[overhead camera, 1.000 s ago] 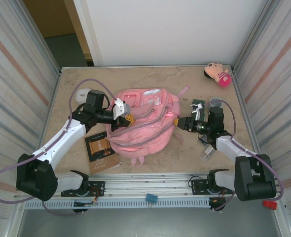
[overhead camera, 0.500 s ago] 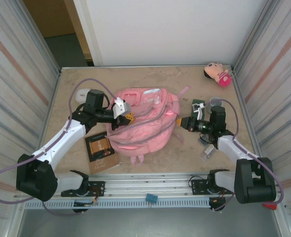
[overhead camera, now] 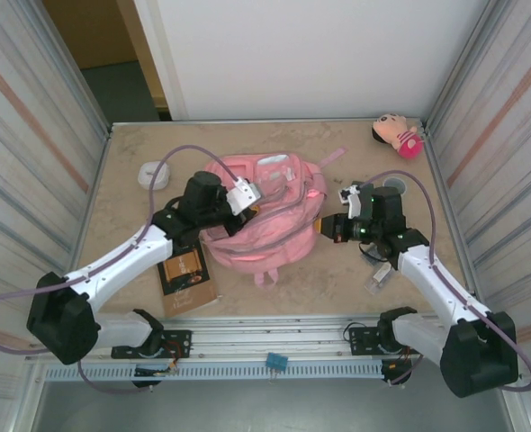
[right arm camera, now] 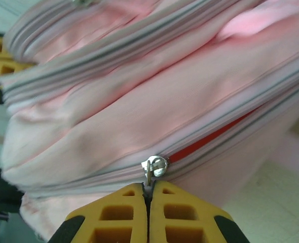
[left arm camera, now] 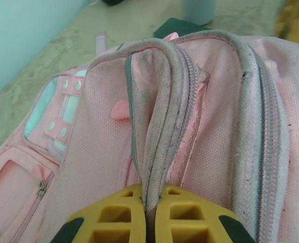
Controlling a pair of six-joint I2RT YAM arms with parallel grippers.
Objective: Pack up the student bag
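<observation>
Overhead, a white back wall [overhead camera: 319, 54] and striped side panels [overhead camera: 22, 135] enclose the beige stone-patterned table [overhead camera: 274, 135]. The pink student bag [overhead camera: 265, 225] lies mid-table. The left gripper [left arm camera: 150, 202] pinches a fold of its zipped seam, and the right gripper [right arm camera: 148, 195] pinches a zip pull [right arm camera: 154, 166].

Place: a robot lab work cell
Enclosure: striped panels [overhead camera: 22, 153] on both sides; a white board [overhead camera: 319, 63] at the back
Bench: beige stone-look table [overhead camera: 126, 144]; aluminium rail [overhead camera: 283, 344] along its near edge; two arm bases [overhead camera: 153, 340] bolted there
Cabling: purple cable [overhead camera: 187, 148] looping loose from the arms
</observation>
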